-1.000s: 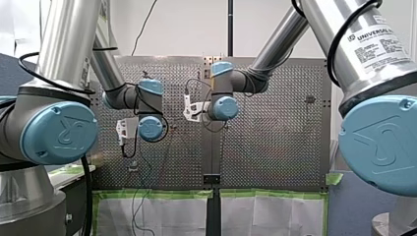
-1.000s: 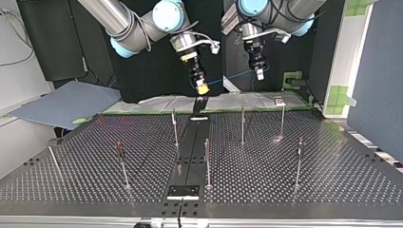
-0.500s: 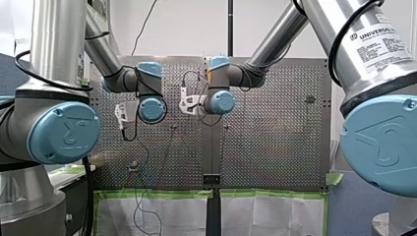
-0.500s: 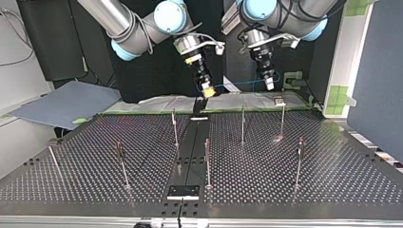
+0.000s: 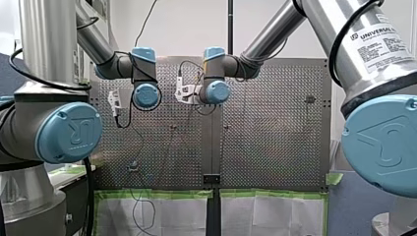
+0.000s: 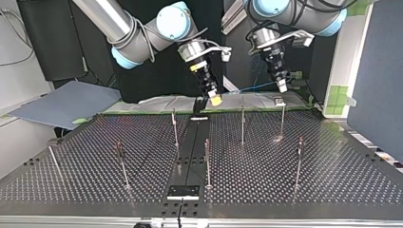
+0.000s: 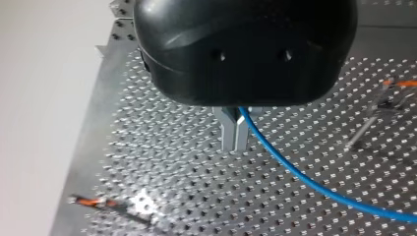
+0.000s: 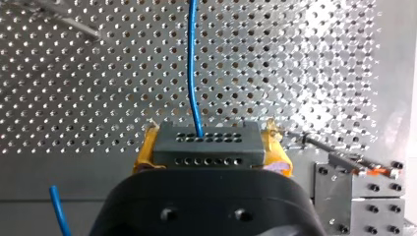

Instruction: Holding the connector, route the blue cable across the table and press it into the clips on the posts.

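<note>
table [image 6: 294, 190]: a big metal board full of little holes, closest in the top view.
posts [image 6: 207, 161]: thin metal sticks standing upright on the table, spread well apart.
right gripper [image 6: 215, 99]: up in the air over the table's far edge, near the middle. It is clamped tight on the connector.
connector [image 8: 206, 142]: a grey block with rows of holes, squeezed between the yellow pads [image 8: 142, 150].
blue cable [image 6: 256, 87]: comes out of the connector and runs through the air to the left gripper.
left gripper [image 6: 282, 86]: farthest back, at the top view's right. Its metal fingers [image 7: 235, 135] are pinched together on the blue cable.
</note>
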Controlling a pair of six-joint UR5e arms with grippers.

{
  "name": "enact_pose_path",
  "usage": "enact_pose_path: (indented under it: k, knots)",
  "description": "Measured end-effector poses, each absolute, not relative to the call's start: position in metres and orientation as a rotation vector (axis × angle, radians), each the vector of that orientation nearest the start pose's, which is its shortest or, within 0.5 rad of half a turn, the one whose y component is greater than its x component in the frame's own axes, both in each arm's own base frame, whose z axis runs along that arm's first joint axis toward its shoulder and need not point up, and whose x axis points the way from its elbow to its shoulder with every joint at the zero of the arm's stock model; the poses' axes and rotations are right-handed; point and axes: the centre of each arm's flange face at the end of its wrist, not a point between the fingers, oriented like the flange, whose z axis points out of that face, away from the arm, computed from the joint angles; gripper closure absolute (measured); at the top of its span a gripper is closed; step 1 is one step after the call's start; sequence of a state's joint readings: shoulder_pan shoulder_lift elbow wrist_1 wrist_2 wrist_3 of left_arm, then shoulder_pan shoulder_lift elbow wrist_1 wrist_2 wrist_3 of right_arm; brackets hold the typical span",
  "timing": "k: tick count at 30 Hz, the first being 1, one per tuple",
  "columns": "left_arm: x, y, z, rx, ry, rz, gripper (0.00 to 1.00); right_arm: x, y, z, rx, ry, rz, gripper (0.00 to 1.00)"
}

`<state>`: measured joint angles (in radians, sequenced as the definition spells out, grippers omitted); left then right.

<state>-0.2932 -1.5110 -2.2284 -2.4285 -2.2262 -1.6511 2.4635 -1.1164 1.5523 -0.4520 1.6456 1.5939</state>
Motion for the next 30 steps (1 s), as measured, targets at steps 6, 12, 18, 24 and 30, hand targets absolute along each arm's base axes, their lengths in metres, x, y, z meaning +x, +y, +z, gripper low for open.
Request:
enact_pose_path:
  k: [6,12,18,24,30]
  knots:
    - [0.356,-0.175,0.309,-0.4,1.37,0.165,1.0,0.59,-0.306,0.296,1.769,-0.71,1.822,1.0]
    - [0.36,-0.169,0.346,-0.414,1.292,0.136,1.0,0.6,-0.306,0.311,1.789,-0.693,1.835,1.0]
    - [0.365,-0.162,0.357,-0.424,1.27,0.141,1.0,0.608,-0.308,0.326,1.796,-0.696,1.855,1.0]
    - [0.378,-0.158,0.351,-0.412,1.284,0.15,1.0,0.614,-0.313,0.345,1.789,-0.691,1.875,1.0]
    - [0.394,-0.155,0.351,-0.414,1.277,0.152,1.0,0.622,-0.318,0.365,1.764,-0.68,1.915,1.0]
